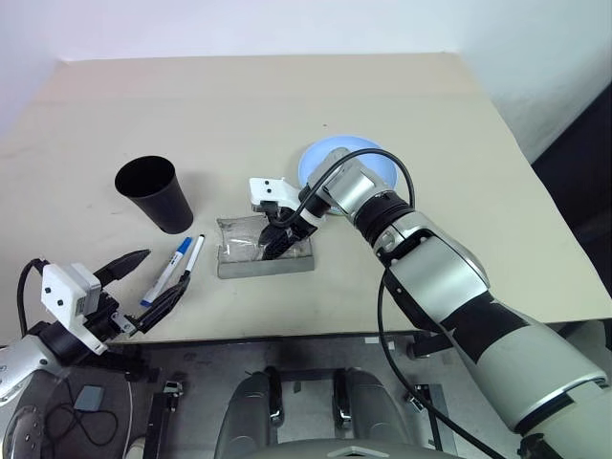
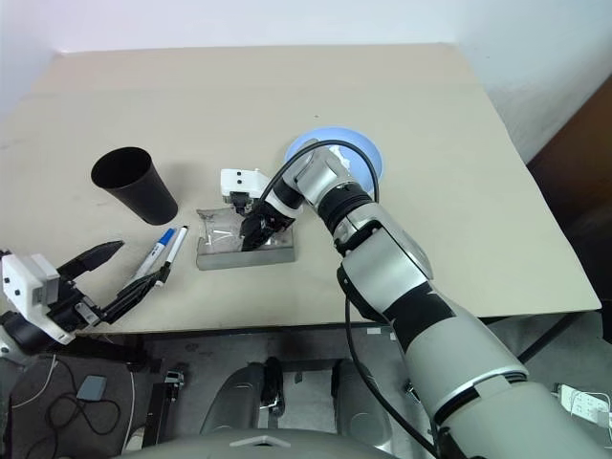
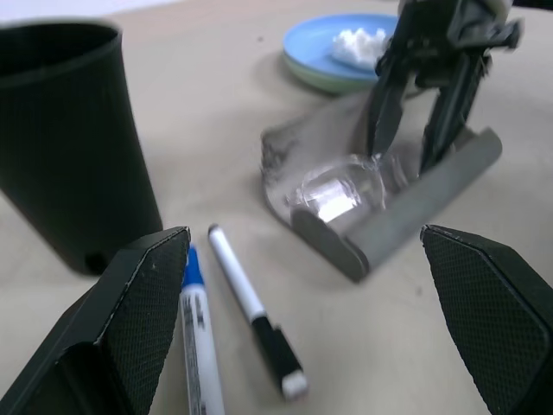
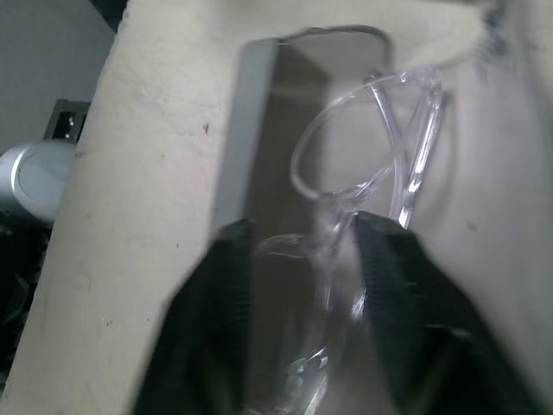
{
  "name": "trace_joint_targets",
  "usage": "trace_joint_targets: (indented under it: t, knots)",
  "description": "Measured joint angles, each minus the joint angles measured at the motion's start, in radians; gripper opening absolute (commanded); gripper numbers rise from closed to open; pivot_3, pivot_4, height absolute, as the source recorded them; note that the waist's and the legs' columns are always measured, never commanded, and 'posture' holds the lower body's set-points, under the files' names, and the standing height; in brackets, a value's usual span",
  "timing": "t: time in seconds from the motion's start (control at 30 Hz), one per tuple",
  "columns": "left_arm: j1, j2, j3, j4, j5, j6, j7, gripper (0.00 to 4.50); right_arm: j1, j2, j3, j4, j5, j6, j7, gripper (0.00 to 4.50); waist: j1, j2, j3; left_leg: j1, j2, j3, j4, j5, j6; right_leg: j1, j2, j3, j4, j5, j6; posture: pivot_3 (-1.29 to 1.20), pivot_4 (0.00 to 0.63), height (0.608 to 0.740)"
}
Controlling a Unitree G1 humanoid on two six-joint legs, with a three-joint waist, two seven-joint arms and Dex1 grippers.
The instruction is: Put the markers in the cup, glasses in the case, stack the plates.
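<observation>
A: Reaching down into the open grey case, the right claw has its two black fingers spread a little apart; the clear-framed glasses lie between them inside the case; whether the fingers press on the frame I cannot tell.

B: And the case itself?

A: It sits near the middle of the beige surface, its translucent lid tilted up on the far side; the glasses show as a clear glint in the left wrist view, down in the tray.

B: Where are the markers?

A: Both lie flat on the surface, side by side and nearly touching; the blue-capped marker is next to the black-capped marker, between the case and the left claw; the black cup stands upright just beyond them, its mouth open.

B: The left claw?

A: Wide open and holding nothing; it hovers at the near edge of the surface, its fingers pointing toward the markers.

B: The plates?

A: The light blue plate rests on the pale mint green plate, whose rim peeks out beneath; a crumpled white tissue lies on the blue one; the stack sits just beyond the case, partly hidden by the right arm.
</observation>
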Motion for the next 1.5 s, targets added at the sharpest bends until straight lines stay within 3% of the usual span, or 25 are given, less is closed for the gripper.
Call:
trace_joint_targets:
  t: [0.13,0.67,0.9,1.0,1.3,1.37,1.5]
  knots:
    - [-0.022,0.003,-0.021,-0.006,0.0,0.025,0.017,4.5,0.003,0.008,-0.004,0.024,-0.014,0.027,-0.014,4.38,0.0,0.0,0.0,-0.001,0.0,0.0,0.0,0.001,-0.001,0.001,0.0,-0.001,0.0,0.0,0.0,0.0,0.15,0.711]
    - [-0.062,0.006,-0.035,0.013,0.004,0.033,-0.007,4.5,-0.007,0.01,-0.088,0.033,-0.01,0.07,-0.011,4.38,0.0,0.0,0.0,-0.001,0.0,0.0,0.003,0.001,-0.001,0.001,0.0,-0.002,0.003,0.0,0.0,0.0,0.15,0.711]
    - [-0.06,0.002,-0.036,0.061,0.018,-0.007,-0.045,4.5,-0.036,-0.003,-0.194,0.02,0.054,0.096,-0.024,4.38,0.0,0.0,0.0,-0.001,0.001,0.0,0.004,0.001,-0.001,0.001,0.0,-0.002,0.003,0.0,0.0,0.0,0.15,0.711]
    - [-0.059,-0.001,-0.036,0.066,0.023,-0.012,-0.052,4.5,-0.043,-0.012,-0.258,-0.002,0.105,0.121,-0.066,3.82,0.0,0.0,0.0,-0.001,0.001,0.0,0.004,0.001,-0.001,0.001,0.0,-0.002,0.003,0.0,0.0,0.0,0.15,0.711]
    - [-0.064,-0.012,-0.067,0.088,0.035,-0.036,-0.061,4.5,-0.003,-0.08,-0.355,-0.056,0.167,0.176,-0.223,0.65,0.0,0.0,0.0,-0.001,0.001,0.0,0.005,0.001,-0.001,0.002,-0.001,-0.002,0.003,0.0,0.0,0.0,0.15,0.711]
    - [-0.075,-0.013,-0.073,0.099,0.041,-0.043,-0.062,4.5,0.019,-0.08,-0.362,-0.055,0.169,0.207,-0.276,0.65,0.0,0.0,0.0,-0.001,0.001,0.0,0.005,0.001,-0.001,0.002,-0.001,-0.002,0.003,0.0,0.0,0.0,0.15,0.711]
    - [-0.103,-0.012,-0.077,0.13,0.046,-0.05,-0.067,4.5,0.025,-0.08,-0.399,-0.051,0.186,0.221,-0.38,0.02,-0.001,0.0,0.0,-0.001,0.001,0.0,0.005,0.001,-0.001,0.002,0.0,-0.003,0.005,0.0,0.001,0.0,0.15,0.711]
